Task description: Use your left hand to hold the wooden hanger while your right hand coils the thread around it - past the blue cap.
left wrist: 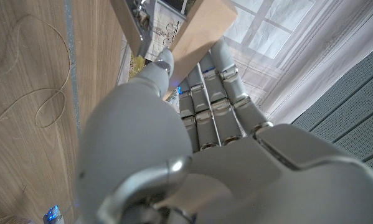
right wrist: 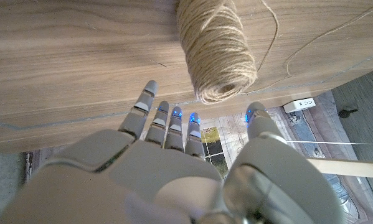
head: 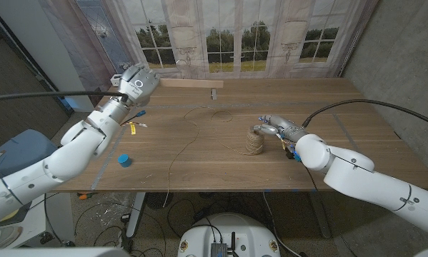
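Note:
My left hand (head: 136, 83) grips one end of the wooden hanger (head: 192, 83) at the table's far left; the bar reaches right, with its metal hook (head: 214, 93) hanging below. In the left wrist view the fingers (left wrist: 220, 93) wrap the wooden hanger (left wrist: 205, 25). The twine spool (head: 253, 143) stands upright at mid-table. Loose thread (head: 196, 121) loops from it toward the hanger and the front edge. My right hand (head: 274, 129) is beside the spool on its right, fingers spread and holding nothing; the spool (right wrist: 217, 53) lies just past its fingertips (right wrist: 150, 90). The blue cap (head: 124, 160) sits front left.
Small yellow and blue bits (head: 135, 127) hang from my left wrist. A curtained window (head: 235, 36) runs behind the table's far edge. Cables cross in from both sides of the table (head: 356, 143).

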{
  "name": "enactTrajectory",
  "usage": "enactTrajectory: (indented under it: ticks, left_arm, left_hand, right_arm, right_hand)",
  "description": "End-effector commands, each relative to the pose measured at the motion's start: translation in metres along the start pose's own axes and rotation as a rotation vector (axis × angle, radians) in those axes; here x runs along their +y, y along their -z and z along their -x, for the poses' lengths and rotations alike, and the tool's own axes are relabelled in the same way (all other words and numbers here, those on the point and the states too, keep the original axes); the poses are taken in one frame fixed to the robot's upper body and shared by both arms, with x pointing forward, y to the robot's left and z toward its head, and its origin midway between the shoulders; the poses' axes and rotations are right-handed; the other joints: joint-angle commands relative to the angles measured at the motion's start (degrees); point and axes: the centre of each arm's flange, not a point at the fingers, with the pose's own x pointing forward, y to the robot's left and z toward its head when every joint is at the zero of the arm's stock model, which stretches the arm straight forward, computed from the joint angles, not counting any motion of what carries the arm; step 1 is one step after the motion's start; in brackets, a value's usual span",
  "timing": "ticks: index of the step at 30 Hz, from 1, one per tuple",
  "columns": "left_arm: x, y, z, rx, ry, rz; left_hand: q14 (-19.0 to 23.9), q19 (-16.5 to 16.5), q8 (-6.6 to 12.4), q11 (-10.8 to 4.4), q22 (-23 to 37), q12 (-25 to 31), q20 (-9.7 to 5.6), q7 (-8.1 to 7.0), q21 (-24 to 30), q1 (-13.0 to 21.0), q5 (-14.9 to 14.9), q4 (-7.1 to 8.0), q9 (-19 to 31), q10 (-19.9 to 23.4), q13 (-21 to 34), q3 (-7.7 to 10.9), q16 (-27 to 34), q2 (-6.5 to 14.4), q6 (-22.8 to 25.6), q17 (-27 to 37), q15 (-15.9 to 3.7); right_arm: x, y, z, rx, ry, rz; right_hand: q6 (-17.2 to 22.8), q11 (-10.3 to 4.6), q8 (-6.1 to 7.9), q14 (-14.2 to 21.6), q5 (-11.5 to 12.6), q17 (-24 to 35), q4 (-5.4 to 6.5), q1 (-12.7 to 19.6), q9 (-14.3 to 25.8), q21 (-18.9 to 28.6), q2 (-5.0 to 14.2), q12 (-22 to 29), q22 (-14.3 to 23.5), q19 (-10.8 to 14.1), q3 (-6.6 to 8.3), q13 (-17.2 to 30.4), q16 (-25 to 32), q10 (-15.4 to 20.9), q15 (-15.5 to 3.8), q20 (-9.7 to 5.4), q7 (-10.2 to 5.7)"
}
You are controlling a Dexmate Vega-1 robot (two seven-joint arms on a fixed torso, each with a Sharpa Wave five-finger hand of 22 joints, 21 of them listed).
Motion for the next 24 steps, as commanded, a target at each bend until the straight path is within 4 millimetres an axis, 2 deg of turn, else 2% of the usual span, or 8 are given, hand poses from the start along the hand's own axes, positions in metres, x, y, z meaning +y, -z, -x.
enactTrajectory:
  ticks: [1, 5, 14, 15, 16, 23, 24]
  left_arm:
    - [-0.005, 0.002, 0.002, 0.006, 0.002, 0.005]
    - [-0.006, 0.002, 0.003, 0.008, 0.008, 0.008]
    - [-0.007, 0.002, 0.005, 0.013, 0.013, 0.008]
    - [-0.007, 0.002, 0.005, 0.013, 0.013, 0.007]
    - [-0.007, 0.002, 0.005, 0.013, 0.013, 0.008]
    - [-0.007, 0.002, 0.006, 0.018, 0.011, 0.010]
    - [-0.007, 0.002, 0.006, 0.018, 0.012, 0.009]
  left_hand:
    - [10.18, -0.13, 0.31, -7.36, 0.17, -0.16, -4.73, -6.28, 0.41, 1.58, 1.37, 0.64, 10.34, 7.77, 6.92, 1.31, 0.10, 2.87, 6.67, 18.82, -14.86]
    - [10.30, -0.17, 0.29, -7.25, 0.14, -0.27, -4.71, -6.28, 0.51, 1.54, 1.38, 0.61, 10.38, 7.74, 6.98, 1.39, 0.05, 2.84, 6.70, 18.93, -14.88]
    - [10.41, -0.16, 0.25, -7.36, 0.10, -0.51, -4.72, -6.24, 0.73, 1.45, 1.38, 0.56, 10.41, 7.93, 6.90, 1.55, -0.09, 2.79, 6.88, 19.16, -14.89]
    - [10.42, -0.16, 0.24, -7.31, 0.10, -0.52, -4.74, -6.29, 0.74, 1.44, 1.38, 0.56, 10.40, 7.96, 6.93, 1.57, -0.11, 2.78, 6.87, 19.18, -14.89]
    - [10.44, -0.23, 0.20, -7.41, 0.09, -0.56, -4.77, -6.18, 0.76, 1.41, 1.38, 0.56, 10.39, 7.89, 6.98, 1.60, -0.14, 2.78, 6.85, 19.23, -14.89]
    - [10.55, -0.21, 0.15, -7.42, 0.07, -0.66, -4.79, -6.38, 0.93, 1.30, 1.37, 0.56, 10.43, 8.01, 7.10, 1.71, -0.24, 2.76, 6.92, 19.41, -14.87]
    - [10.56, -0.21, 0.16, -7.43, 0.06, -0.71, -4.82, -6.38, 0.95, 1.28, 1.37, 0.56, 10.44, 8.01, 7.08, 1.73, -0.26, 2.75, 6.94, 19.44, -14.87]
  right_arm:
    - [0.002, -0.017, -0.005, 0.089, -0.017, 0.136]
    - [0.002, -0.023, -0.009, 0.106, -0.031, 0.172]
    - [0.004, -0.033, -0.020, 0.138, -0.073, 0.252]
    - [0.004, -0.034, -0.021, 0.146, -0.078, 0.259]
    - [0.004, -0.034, -0.022, 0.156, -0.085, 0.263]
    - [0.004, -0.038, -0.027, 0.221, -0.147, 0.306]
    - [0.004, -0.038, -0.027, 0.224, -0.152, 0.306]
  right_hand:
    - [-0.33, -0.20, 0.02, 0.27, 0.00, 0.12, 0.15, 0.19, 0.12, 0.33, -0.86, -0.16, 0.15, 1.46, -0.41, 0.30, -0.04, -0.54, -0.39, 0.79, -0.30]
    - [-0.88, -0.90, 0.06, 0.73, 0.12, 0.09, -0.02, 0.67, 0.14, 0.68, -1.35, -0.23, 0.15, 3.03, -0.62, 0.33, 0.09, -1.09, -0.70, 1.77, -1.53]
    - [-1.45, -2.09, 0.20, 1.74, 0.35, 0.06, -0.17, 1.45, 0.16, 0.83, -2.00, -0.18, 0.15, 4.49, -0.89, 0.37, 0.38, -1.63, -1.24, 2.27, -3.13]
    - [-1.16, -2.31, 0.37, 1.96, 0.42, 0.05, -0.22, 1.70, 0.17, 0.90, -2.10, -0.11, 0.15, 4.92, -0.91, 0.38, 0.44, -1.57, -1.27, 2.24, -3.87]
    - [-1.06, -2.38, 0.46, 2.26, 0.50, 0.04, -0.27, 2.06, 0.17, 1.15, -2.25, -0.01, 0.17, 5.88, -0.95, 0.39, 0.50, -1.45, -1.39, 1.83, -4.11]
    - [0.25, -3.07, 0.98, 5.10, 0.90, 0.01, -0.55, 4.52, 0.20, 2.04, -2.55, 0.64, 0.23, 9.95, -0.79, 0.39, 1.29, 0.04, -2.47, 1.76, -5.59]
    - [0.46, -3.14, 1.04, 5.68, 0.98, 0.00, -0.61, 5.03, 0.20, 2.03, -2.55, 0.65, 0.23, 10.22, -0.71, 0.39, 1.45, 0.12, -2.55, 1.77, -6.44]
